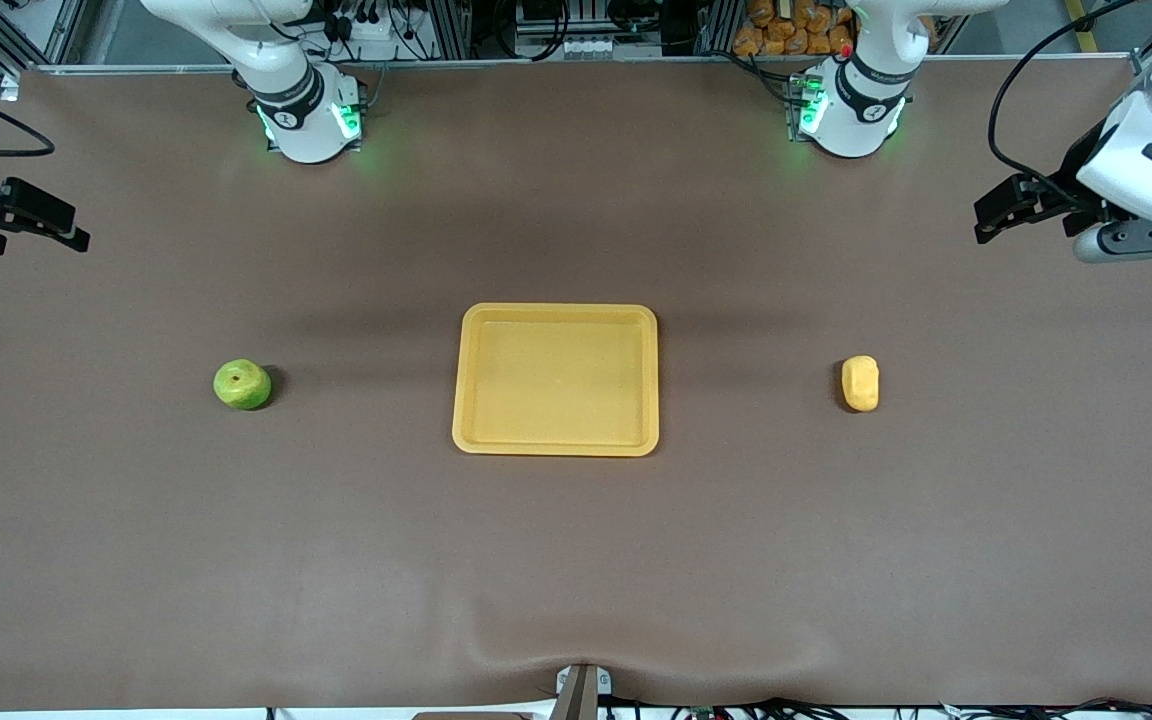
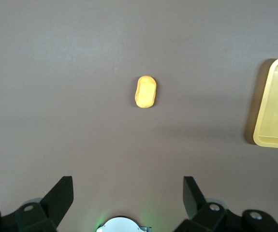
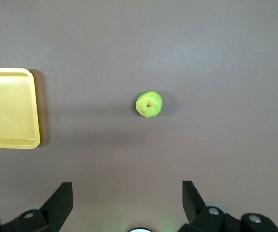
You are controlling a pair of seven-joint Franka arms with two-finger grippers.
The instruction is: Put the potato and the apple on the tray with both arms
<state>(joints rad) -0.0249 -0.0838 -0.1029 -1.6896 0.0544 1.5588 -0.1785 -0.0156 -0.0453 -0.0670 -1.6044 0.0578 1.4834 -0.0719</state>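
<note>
So the tray (image 1: 555, 380) sits mid-table with nothing in it yet, and it's flanked by the two things it's meant to get: the apple (image 1: 242, 385) well off toward the right arm's end, stem dimple up, and the potato (image 1: 860, 383) well off toward the left arm's end, lying flat. Looks like a deliberate split, one item per arm. Farther from the camera, both arms hang high over the table's ends: the right gripper (image 1: 31, 222) has its fingers spread wide and empty, looking down on the apple, and the left gripper (image 1: 1011, 205) is equally wide and empty above the potato.
</note>
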